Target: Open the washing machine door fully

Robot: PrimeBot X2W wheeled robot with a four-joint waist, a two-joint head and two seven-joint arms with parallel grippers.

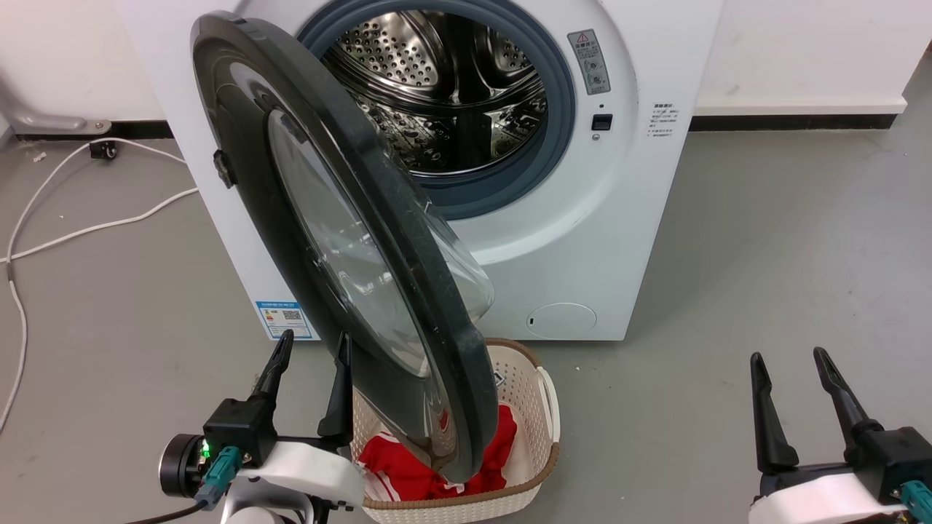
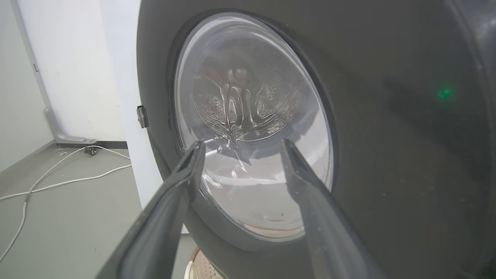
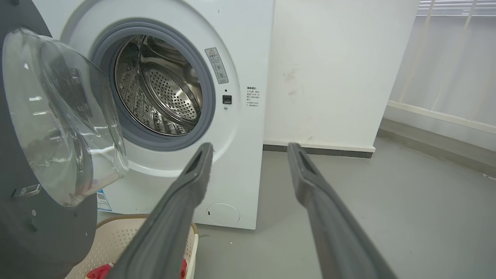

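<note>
Standing half open, washing machine door (image 1: 342, 240); left hand (image 1: 314, 336) spread, just beside it

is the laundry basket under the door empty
No, a red garment lies in the cream basket, partly hidden by the lower edge of the open door.

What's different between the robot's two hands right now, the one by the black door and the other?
The left gripper sits close to the outer face of the washing machine door, aimed at its glass window. The right gripper hangs over bare floor, apart from the washing machine. The left is beside the laundry basket, while the right has nothing near it. Both have their fingers spread open and hold nothing.
</note>
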